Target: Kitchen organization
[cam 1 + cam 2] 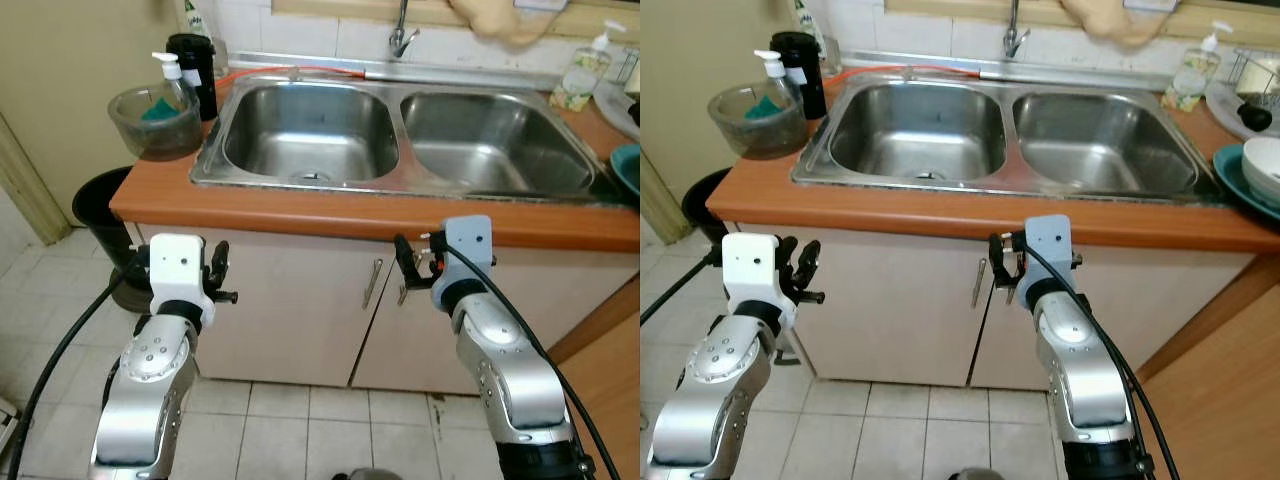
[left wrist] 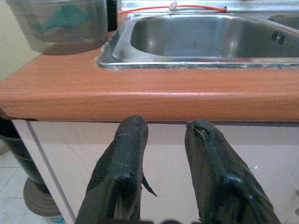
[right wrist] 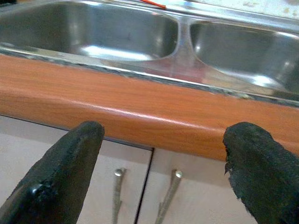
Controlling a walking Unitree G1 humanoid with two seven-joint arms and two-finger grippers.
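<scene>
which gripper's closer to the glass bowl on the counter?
Left. The left gripper hangs in front of the counter edge near the glass bowl; the right gripper is by the cabinet handles, farther along.

Your two head cameras look forward and down from above onto the double sink (image 1: 400, 135) and the orange counter (image 1: 300, 208), sharing nearly the whole scene. Your left wrist camera sits above counter height, in front of the counter edge, facing the left basin (image 2: 210, 39). Your right wrist camera faces the cabinet handles (image 3: 168, 196) and both basins.
</scene>
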